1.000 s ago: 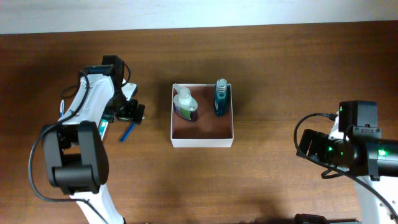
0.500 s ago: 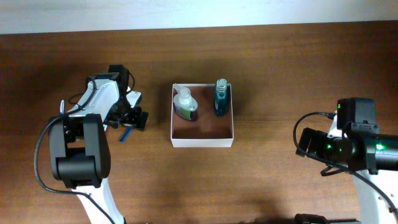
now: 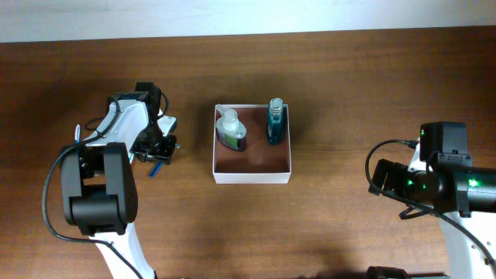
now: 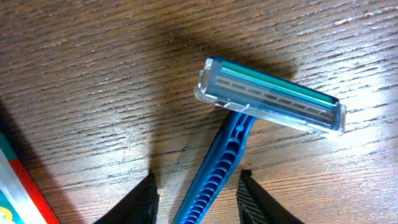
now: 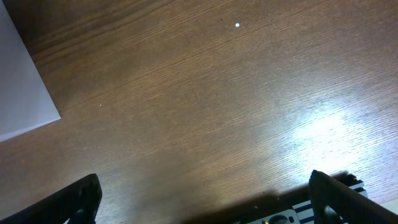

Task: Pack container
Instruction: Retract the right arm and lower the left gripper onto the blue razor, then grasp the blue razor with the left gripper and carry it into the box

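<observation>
The container [image 3: 252, 177], a shallow white-walled box with a reddish-brown inside, sits mid-table. A clear pump bottle [image 3: 231, 130] and a teal bottle [image 3: 274, 120] stand in its far part. Left of it a blue disposable razor [image 4: 267, 96] lies on the wood. My left gripper [image 4: 198, 190] is down over the razor [image 3: 154, 166]. Its jaws are partly drawn in, one finger on each side of the ribbed handle, with a small gap on both sides. My right gripper [image 5: 211, 199] stands wide open over bare wood at the right, holding nothing.
A flat item with a red, white and green edge [image 4: 15, 186] lies close beside my left fingers. A white corner of the container [image 5: 25, 81] shows at the left of the right wrist view. The table's far edge meets a pale wall [image 3: 248, 15].
My left gripper moved down onto the razor, and its jaws narrowed round the handle. The right arm barely moved.
</observation>
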`<state>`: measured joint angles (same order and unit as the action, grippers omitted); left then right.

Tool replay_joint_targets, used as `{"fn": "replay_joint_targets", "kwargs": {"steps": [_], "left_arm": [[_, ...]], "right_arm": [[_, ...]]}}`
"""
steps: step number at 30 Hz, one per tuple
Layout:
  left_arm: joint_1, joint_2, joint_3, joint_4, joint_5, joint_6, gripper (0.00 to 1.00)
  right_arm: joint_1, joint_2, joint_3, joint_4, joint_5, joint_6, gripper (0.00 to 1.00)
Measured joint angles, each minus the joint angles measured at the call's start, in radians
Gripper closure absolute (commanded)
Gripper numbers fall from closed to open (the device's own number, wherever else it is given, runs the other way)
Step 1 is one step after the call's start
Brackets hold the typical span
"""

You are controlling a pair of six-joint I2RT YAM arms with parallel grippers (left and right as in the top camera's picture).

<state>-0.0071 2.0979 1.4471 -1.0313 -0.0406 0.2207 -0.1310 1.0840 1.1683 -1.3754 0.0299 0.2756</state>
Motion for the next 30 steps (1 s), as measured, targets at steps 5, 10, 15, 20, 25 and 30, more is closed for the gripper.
{"fn": "replay_joint_targets", "kwargs": {"steps": [5,10,15,20,25,30], "left_arm": [[0.000,0.000,-0.002,-0.002,0.000,0.001,0.79],[0.000,0.000,-0.002,-0.004,0.001,0.001,0.89],[0.000,-0.002,-0.003,-0.004,0.003,0.002,0.96],[0.000,-0.002,-0.003,-0.003,0.002,0.000,1.00],[0.000,-0.002,0.000,-0.015,0.004,-0.012,1.00],[-0.002,-0.010,0.040,-0.108,0.007,-0.035,1.00]], "right_arm": [[0.000,0.000,0.000,0.000,0.000,0.000,0.01],[0.000,0.000,0.000,0.000,0.000,0.000,0.01],[0.000,0.000,0.000,0.000,0.000,0.000,0.01],[0.000,0.000,0.000,0.000,0.000,0.000,0.01],[0.000,0.000,0.000,0.000,0.000,0.000,0.01],[0.000,0.000,0.000,0.000,0.000,0.000,0.01]]}}
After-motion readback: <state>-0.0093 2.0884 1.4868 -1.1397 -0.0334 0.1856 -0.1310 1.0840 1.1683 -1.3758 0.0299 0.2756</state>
